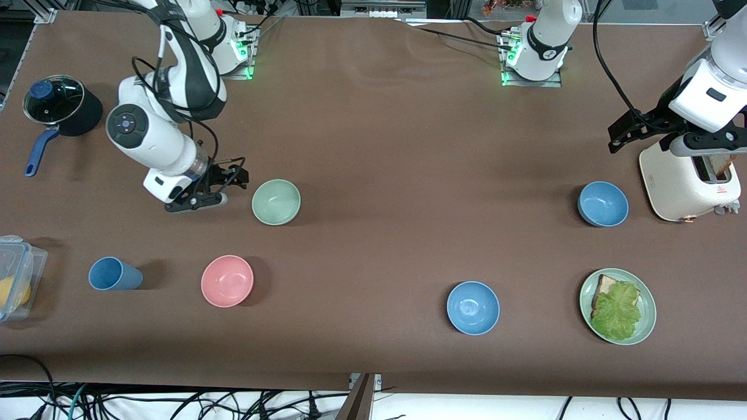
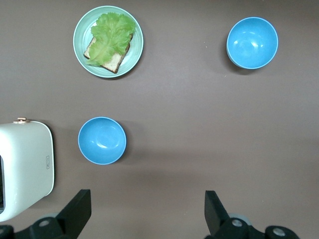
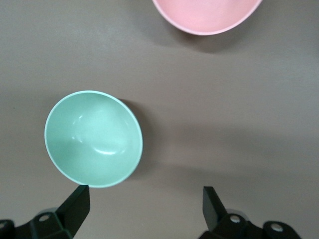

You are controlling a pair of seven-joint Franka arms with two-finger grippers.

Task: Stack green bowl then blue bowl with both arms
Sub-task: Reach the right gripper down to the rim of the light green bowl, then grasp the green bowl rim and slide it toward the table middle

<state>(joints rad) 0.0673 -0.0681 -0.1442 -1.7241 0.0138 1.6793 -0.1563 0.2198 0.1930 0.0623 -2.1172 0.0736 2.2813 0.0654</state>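
Observation:
The pale green bowl (image 1: 276,202) stands upright and empty on the brown table; it also shows in the right wrist view (image 3: 93,138). My right gripper (image 1: 233,178) (image 3: 144,206) is open and empty, held well above the table beside that bowl toward the right arm's end, with both fingers clear of the rim. Two blue bowls stand apart: one (image 1: 603,203) (image 2: 102,140) by the toaster, the other (image 1: 473,307) (image 2: 252,42) nearer the front camera. My left gripper (image 1: 620,137) (image 2: 147,214) is open and empty, held high beside the toaster.
A white toaster (image 1: 688,175) (image 2: 25,169) stands at the left arm's end. A green plate (image 1: 648,326) (image 2: 82,55) holds bread and lettuce. A pink bowl (image 1: 227,280) (image 3: 207,15), a blue cup (image 1: 114,273), a black pot (image 1: 58,108) and a plastic container (image 1: 14,277) are at the right arm's end.

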